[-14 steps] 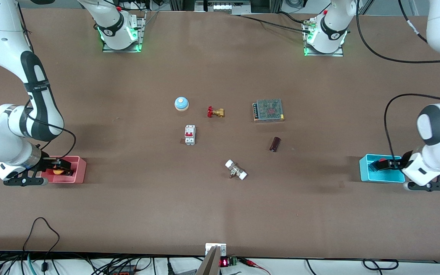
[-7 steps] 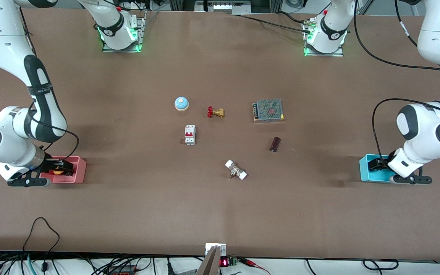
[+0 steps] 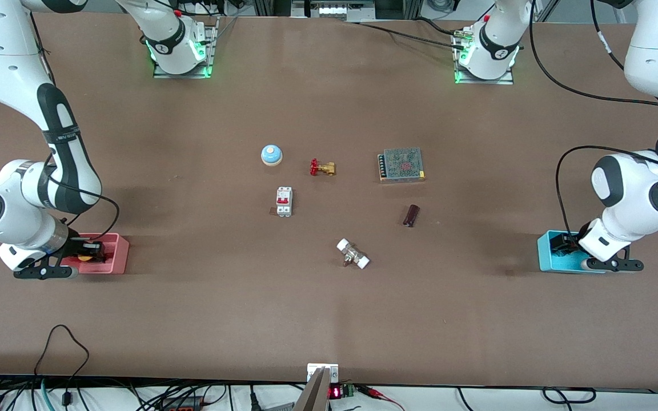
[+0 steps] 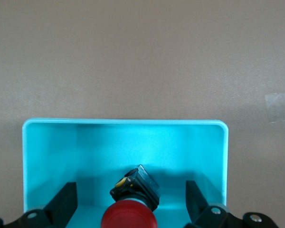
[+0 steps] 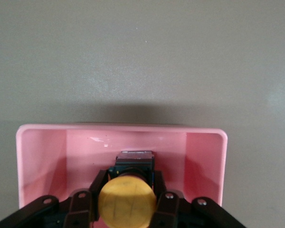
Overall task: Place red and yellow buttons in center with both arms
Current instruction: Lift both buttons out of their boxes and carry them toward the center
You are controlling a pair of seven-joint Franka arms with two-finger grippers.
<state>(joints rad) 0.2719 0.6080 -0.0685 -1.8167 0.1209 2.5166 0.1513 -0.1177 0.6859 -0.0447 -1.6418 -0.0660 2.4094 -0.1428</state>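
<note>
The yellow button (image 5: 127, 202) lies in the pink tray (image 5: 121, 128) at the right arm's end of the table. My right gripper (image 5: 128, 187) is down in the tray, its fingers (image 5: 97, 183) shut on the button's black body; it shows in the front view (image 3: 86, 251) too. The red button (image 4: 129, 219) lies tilted in the cyan tray (image 4: 123, 122) at the left arm's end. My left gripper (image 4: 130, 204) is open, its fingers (image 4: 64, 202) wide on either side of the button without touching it. In the front view my left gripper (image 3: 563, 244) hides the red button.
Round the bare centre (image 3: 346, 205) lie a blue bell (image 3: 271, 154), a brass valve (image 3: 322, 168), a white circuit breaker (image 3: 284, 201), a mesh power supply (image 3: 401, 164), a dark cylinder (image 3: 411, 215) and a white-capped fitting (image 3: 353, 253).
My left arm has come down over the cyan tray and now covers the red button in the front view. My right gripper has stayed in the pink tray, shifting only slightly.
</note>
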